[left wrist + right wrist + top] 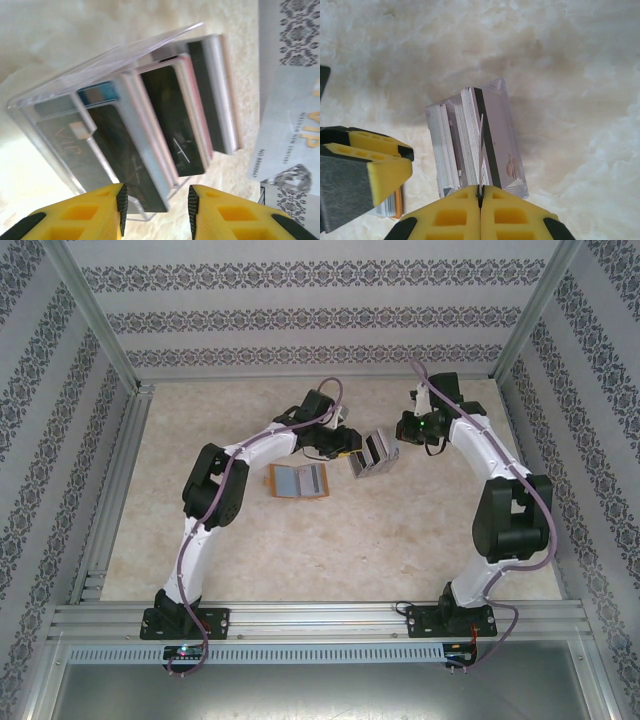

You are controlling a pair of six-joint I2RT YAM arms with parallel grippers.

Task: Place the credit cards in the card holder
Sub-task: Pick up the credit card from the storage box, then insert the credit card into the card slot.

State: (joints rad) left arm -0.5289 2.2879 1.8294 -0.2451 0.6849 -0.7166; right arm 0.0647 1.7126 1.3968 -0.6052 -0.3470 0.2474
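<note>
On the pale table (300,550), a clear box (373,453) packed with upright cards (172,120) is seen mid-table. The open tan wallet (298,481) is laid flat near its left side. The left gripper (157,192) is held part open at the box's far left corner, with a gap left at one finger. The right gripper (481,189) is pinched tight on one silver card (290,135), held edge-up above the box.

Top external: high at near edge, looking down over whole tabletop (300,550).
Left wrist: close, facing clear card box (60,105).
Right wrist: close above same box.
</note>
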